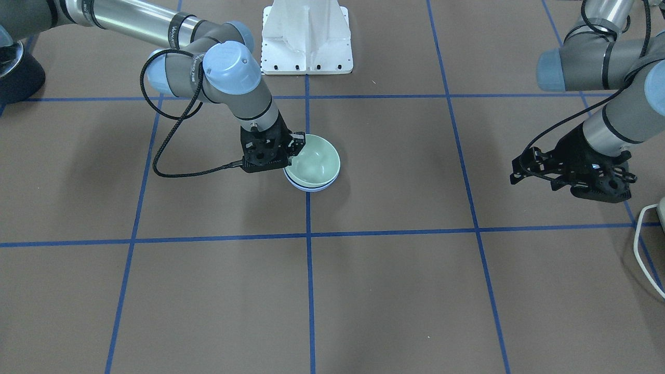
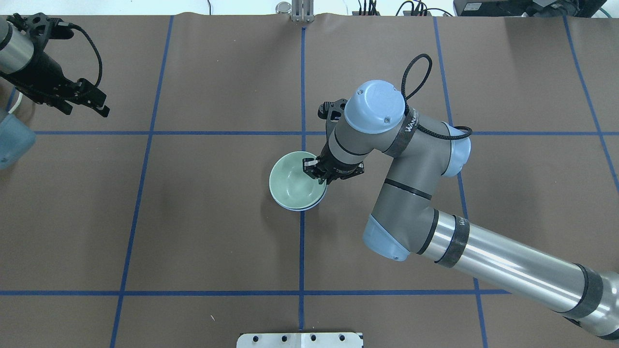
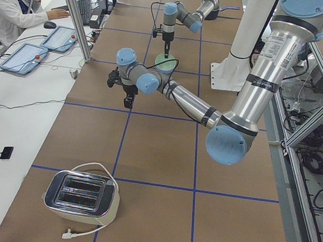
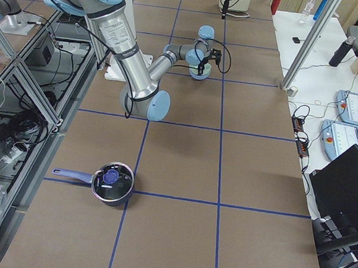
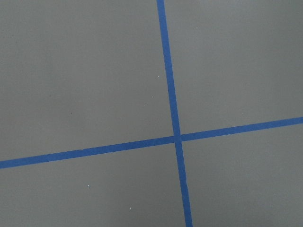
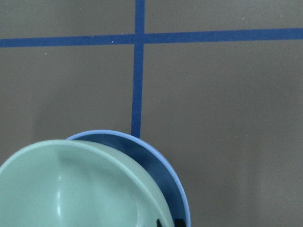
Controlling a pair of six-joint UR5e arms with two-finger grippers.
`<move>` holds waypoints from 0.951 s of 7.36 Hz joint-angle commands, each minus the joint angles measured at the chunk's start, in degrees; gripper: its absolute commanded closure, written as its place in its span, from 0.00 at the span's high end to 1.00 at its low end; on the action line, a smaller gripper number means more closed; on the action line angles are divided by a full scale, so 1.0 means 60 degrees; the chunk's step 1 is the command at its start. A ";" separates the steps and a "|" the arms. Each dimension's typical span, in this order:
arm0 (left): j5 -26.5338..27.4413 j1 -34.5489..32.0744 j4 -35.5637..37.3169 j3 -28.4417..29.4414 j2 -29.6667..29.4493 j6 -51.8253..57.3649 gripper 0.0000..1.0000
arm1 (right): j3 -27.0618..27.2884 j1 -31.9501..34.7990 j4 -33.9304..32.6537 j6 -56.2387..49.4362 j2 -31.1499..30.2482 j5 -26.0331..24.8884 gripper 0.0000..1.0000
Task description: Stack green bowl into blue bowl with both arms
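The pale green bowl (image 1: pixel 314 161) sits inside the blue bowl (image 1: pixel 310 188) near the table's middle, slightly tilted; only the blue rim shows below it. In the right wrist view the green bowl (image 6: pixel 71 189) fills the lower left and the blue bowl (image 6: pixel 161 165) shows behind it. My right gripper (image 1: pixel 293 143) (image 2: pixel 313 169) is shut on the green bowl's rim (image 2: pixel 292 181) on the side nearest the robot's right. My left gripper (image 1: pixel 532 179) (image 2: pixel 89 106) hangs open and empty far to the left, above bare table.
The white pedestal (image 1: pixel 306 36) stands at the robot's edge. A toaster (image 3: pixel 81 196) sits at the left end of the table and a pot with a lid (image 4: pixel 110 184) at the right end. A white cable (image 1: pixel 644 244) lies near the left gripper.
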 commanded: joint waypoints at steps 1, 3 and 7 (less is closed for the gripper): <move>0.0000 0.0000 -0.0003 -0.0003 0.0000 0.0000 0.96 | 0.0028 0.0021 0.0012 -0.0154 -0.0001 0.0006 1.00; 0.0000 0.0000 0.0011 0.0012 0.0000 0.0000 0.96 | 0.0130 0.0225 0.0026 -0.0154 -0.0001 0.0108 1.00; 0.0044 0.0000 0.0011 0.0085 -0.0015 0.0015 0.96 | 0.0613 0.1088 0.2902 -0.0154 -0.0878 0.0254 1.00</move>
